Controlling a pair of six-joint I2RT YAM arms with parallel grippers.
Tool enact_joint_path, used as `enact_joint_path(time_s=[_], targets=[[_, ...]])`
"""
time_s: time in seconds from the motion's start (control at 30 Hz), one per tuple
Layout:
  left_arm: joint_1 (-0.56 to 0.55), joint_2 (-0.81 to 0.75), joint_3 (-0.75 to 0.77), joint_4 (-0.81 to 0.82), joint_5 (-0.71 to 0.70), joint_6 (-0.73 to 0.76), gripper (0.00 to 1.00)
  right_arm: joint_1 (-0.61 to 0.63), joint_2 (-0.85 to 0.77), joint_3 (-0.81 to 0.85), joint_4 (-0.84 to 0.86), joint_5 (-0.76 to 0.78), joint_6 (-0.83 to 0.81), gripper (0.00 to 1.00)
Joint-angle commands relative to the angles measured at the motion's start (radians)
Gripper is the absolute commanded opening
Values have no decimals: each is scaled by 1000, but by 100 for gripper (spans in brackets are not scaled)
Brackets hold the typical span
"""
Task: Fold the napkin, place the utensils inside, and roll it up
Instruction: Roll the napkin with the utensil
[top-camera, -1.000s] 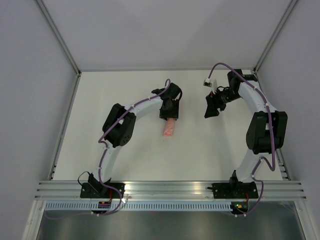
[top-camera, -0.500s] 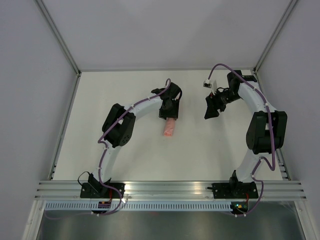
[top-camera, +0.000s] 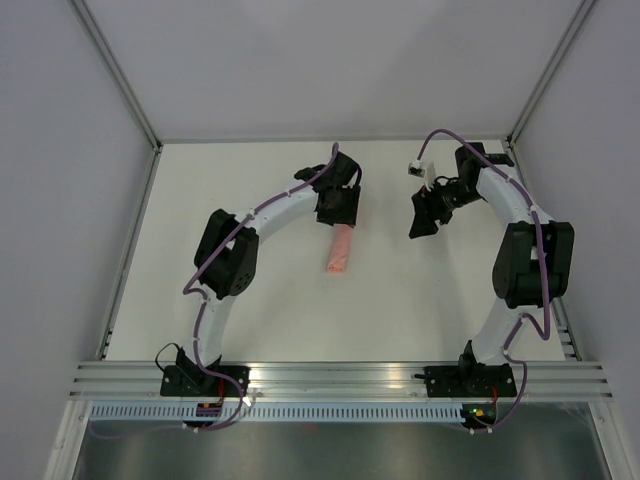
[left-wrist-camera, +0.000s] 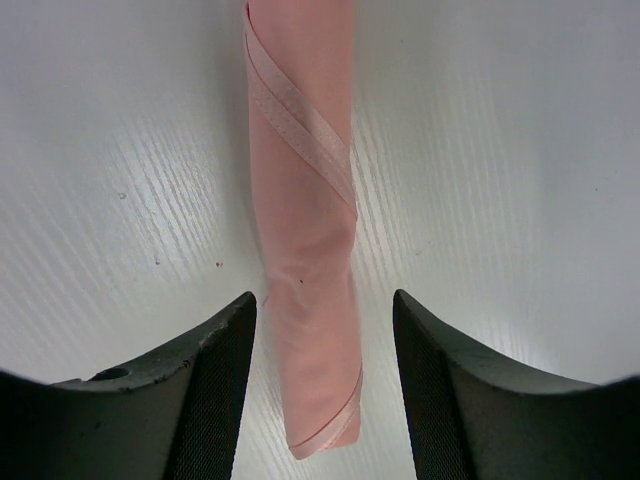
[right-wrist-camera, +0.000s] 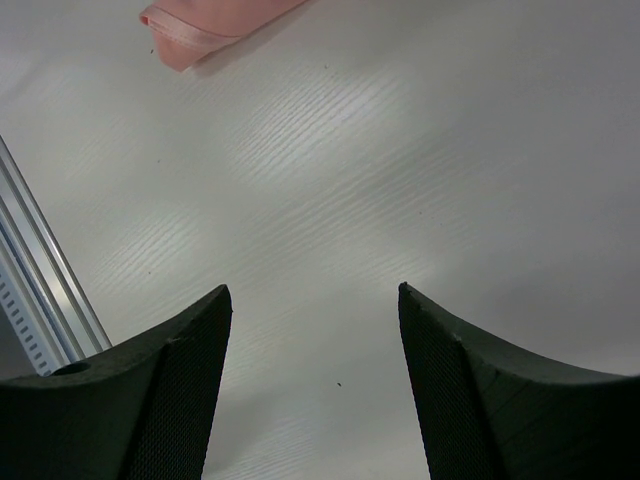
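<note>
The napkin (top-camera: 339, 249) is a slim salmon-pink rolled tube lying on the white table, running near to far. In the left wrist view the napkin (left-wrist-camera: 305, 230) lies lengthwise with its near end between the open fingers, touching neither. My left gripper (top-camera: 335, 216) is open just beyond the roll's far end; in its own view it (left-wrist-camera: 325, 310) straddles the roll's end. My right gripper (top-camera: 421, 222) is open and empty over bare table to the right; it (right-wrist-camera: 315, 295) sees one end of the napkin (right-wrist-camera: 205, 22) at the top left. No utensils show.
The white table (top-camera: 250, 290) is bounded by grey walls on three sides and an aluminium rail (top-camera: 340, 375) at the near edge, which also shows in the right wrist view (right-wrist-camera: 35, 280).
My left gripper has drawn back toward the far side, uncovering more of the roll. The roll stays where it lay. The right arm has not moved.
</note>
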Motion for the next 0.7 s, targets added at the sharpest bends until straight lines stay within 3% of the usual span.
enact_joint_path(time_s=[0.0, 0.23, 0.67], targets=[[16, -100, 27, 18, 17, 74, 62, -29, -12, -31, 67, -2, 55, 73], [48, -343, -140, 110, 33, 128, 62, -51, -87, -85, 167, 13, 187, 73], [60, -951, -768, 345, 140, 142, 66, -164, -388, -254, 291, 64, 387, 75]])
